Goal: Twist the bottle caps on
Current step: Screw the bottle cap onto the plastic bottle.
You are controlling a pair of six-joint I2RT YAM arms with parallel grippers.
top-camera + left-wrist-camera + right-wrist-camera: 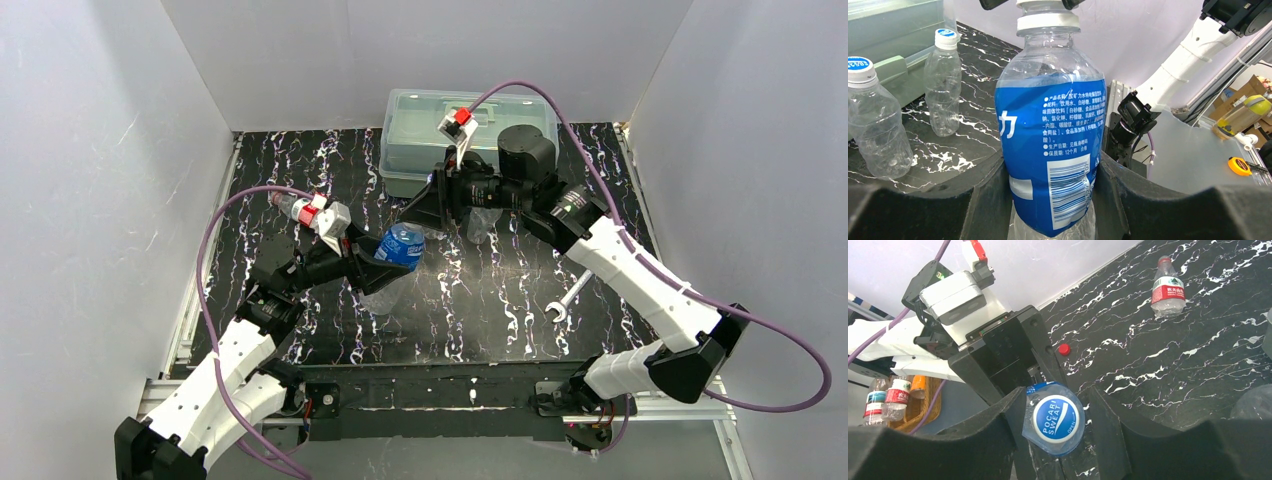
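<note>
My left gripper (1050, 200) is shut on the blue-label bottle (1050, 140), holding it upright by its lower body above the table (398, 247). A blue and white cap (1055, 418) sits on the bottle's neck. My right gripper (1055, 410) hangs over the bottle's top (432, 205), its jaws open on either side of the cap, with a gap showing on the right side. A red cap (1064, 349) lies loose on the table. The red-label bottle (1168, 287) lies on its side without a cap farther off. Two plain bottles (875, 125) (943, 85) stand capped.
A large translucent lidded box (465, 135) stands at the back of the black marbled table (500, 310). A silver wrench (565, 300) lies on the right, near my right arm. White walls close in the table on three sides.
</note>
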